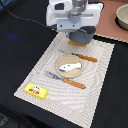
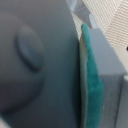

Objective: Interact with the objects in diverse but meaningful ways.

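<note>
Gripper [image 1: 80, 36] sits low over the woven placemat's [image 1: 97, 75] far edge; clamped on something.

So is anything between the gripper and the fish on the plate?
Just a knife. The gripper holds something over the placemat's far end; only bare mat and a knife lie before the fish.
</note>
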Robot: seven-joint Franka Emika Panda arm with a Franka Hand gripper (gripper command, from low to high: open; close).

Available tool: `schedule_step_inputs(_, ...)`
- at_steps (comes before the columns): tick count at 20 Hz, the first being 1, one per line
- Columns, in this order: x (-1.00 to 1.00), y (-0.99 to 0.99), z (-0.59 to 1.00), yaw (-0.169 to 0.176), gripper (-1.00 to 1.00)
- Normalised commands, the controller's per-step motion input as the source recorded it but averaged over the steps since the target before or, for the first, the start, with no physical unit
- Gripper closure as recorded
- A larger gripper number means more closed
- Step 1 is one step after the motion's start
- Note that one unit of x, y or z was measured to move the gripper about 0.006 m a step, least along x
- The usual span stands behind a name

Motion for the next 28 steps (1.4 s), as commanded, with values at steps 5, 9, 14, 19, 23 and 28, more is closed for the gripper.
schedule_step_inputs(5,-1.00,0.00,0.28,-0.020,1.00)
schedule_step_inputs(9,-1.00,-0.04,0.09,-0.012,1.00)
schedule_step_inputs(14,-0.95,-0.22,-0.02,-0.001,1.00)
schedule_step_inputs(19,-0.74,-0.49,-0.15,0.000,1.00)
schedule_step_inputs(23,-0.75,-0.49,-0.21,0.000,1.00)
schedule_step_inputs(28,-0.63,-0.62,-0.22,0.000,1.00)
